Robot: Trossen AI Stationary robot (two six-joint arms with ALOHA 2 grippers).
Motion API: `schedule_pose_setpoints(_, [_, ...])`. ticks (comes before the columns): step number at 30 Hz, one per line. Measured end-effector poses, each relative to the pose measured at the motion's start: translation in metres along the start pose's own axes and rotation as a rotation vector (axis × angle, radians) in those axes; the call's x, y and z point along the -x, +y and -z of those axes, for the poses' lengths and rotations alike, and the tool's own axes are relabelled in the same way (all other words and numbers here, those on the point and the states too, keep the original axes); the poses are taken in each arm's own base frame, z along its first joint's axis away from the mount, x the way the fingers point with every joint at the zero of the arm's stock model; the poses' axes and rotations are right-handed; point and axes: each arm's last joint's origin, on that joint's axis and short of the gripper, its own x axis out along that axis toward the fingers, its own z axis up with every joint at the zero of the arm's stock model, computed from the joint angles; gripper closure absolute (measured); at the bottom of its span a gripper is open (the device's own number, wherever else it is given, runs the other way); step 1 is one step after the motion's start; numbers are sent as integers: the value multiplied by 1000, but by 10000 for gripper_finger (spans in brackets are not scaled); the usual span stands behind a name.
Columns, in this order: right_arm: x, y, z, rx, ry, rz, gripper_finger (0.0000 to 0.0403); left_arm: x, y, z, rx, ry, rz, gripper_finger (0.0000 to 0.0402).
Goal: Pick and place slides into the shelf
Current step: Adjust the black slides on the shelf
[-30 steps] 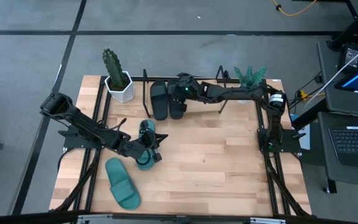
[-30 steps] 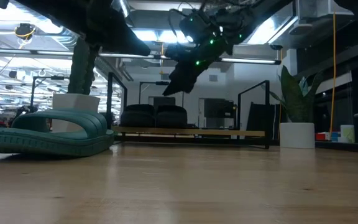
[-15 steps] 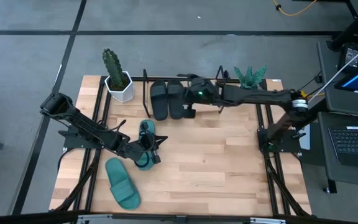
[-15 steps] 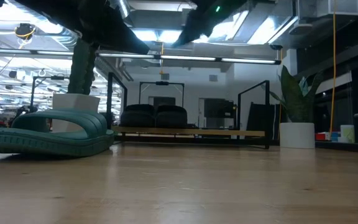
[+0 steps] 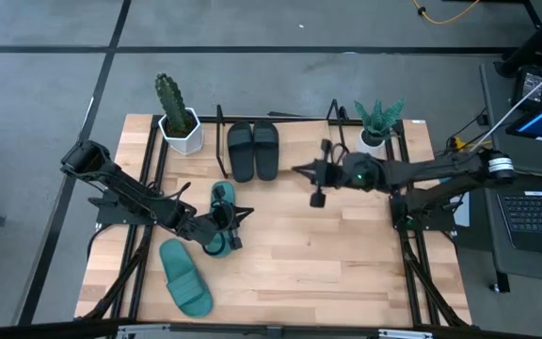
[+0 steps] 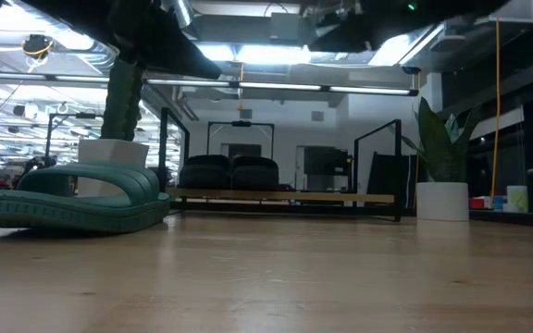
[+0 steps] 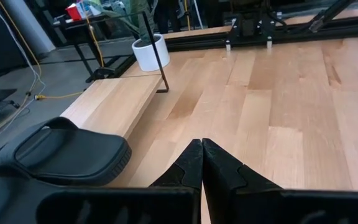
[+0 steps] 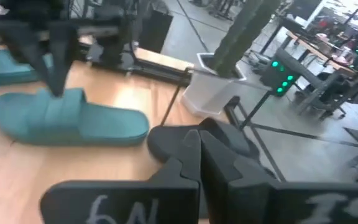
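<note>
Two matte black rubbery slides (image 5: 253,149) lie side by side on the shelf (image 5: 280,120), long axes running front to back. A teal slide (image 5: 185,276) lies on the pale wooden table (image 5: 346,254), angled, well in front of the shelf. The right gripper (image 5: 301,170), clenched and empty, hovers just beside the shelf; the left gripper (image 5: 230,218) clenches over the second teal slide (image 5: 220,218).

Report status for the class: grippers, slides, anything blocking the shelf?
Right gripper shut, empty. Left gripper shut at a teal slide. Black slides on shelf; other teal slide on table. Nothing blocking.

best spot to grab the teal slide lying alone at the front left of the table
Grip the wide strap of the teal slide, coming straight down from above. It lies flat, sole down, and the strap arches above the footbed, giving the fingers a raised band to close across; the sole edges hug the table.
</note>
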Motion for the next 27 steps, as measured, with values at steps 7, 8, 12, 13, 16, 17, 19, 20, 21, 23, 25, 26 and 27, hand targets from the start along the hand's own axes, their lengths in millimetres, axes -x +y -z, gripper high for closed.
schedule_pose_setpoints(7, [9, 21, 21, -4, 7, -61, 401, -2, 2, 0, 10, 6, 14, 400])
schedule_pose_setpoints(8, [10, 23, 22, -4, 10, -65, 401, -5, 3, 0, 15, 13, 27, 400])
schedule_pose_setpoints(12, [11, 27, 28, -16, 18, -75, 401, -15, 13, -2, 33, 33, 40, 399])
schedule_pose_setpoints(13, [11, 28, 29, -19, 20, -75, 400, -18, 15, -4, 38, 32, 30, 397])
schedule_pose_setpoints(16, [12, 29, 36, -19, 36, -80, 399, -23, 20, -14, 16, 15, 6, 384])
schedule_pose_setpoints(17, [12, 30, 38, -23, 43, -81, 399, -24, 21, -19, -3, 6, 0, 378])
schedule_pose_setpoints(19, [12, 30, 38, -42, 46, -81, 401, -26, 22, -29, -29, -14, -11, 364])
schedule_pose_setpoints(20, [12, 30, 38, -45, 47, -81, 401, -26, 22, -35, -39, -21, -14, 356])
schedule_pose_setpoints(21, [12, 30, 38, -44, 48, -82, 401, -26, 22, -40, -51, -23, -15, 348])
schedule_pose_setpoints(23, [14, 29, 37, -49, 45, -81, 400, -26, 22, -49, -83, -16, -30, 331])
schedule_pose_setpoints(25, [17, 27, 34, -72, 31, -76, 399, -25, 23, -55, -126, 4, -53, 315])
schedule_pose_setpoints(26, [18, 26, 33, -75, 27, -75, 400, -25, 23, -57, -142, 18, -63, 308])
schedule_pose_setpoints(27, [20, 25, 32, -76, 23, -74, 401, -25, 23, -57, -154, 30, -67, 302])
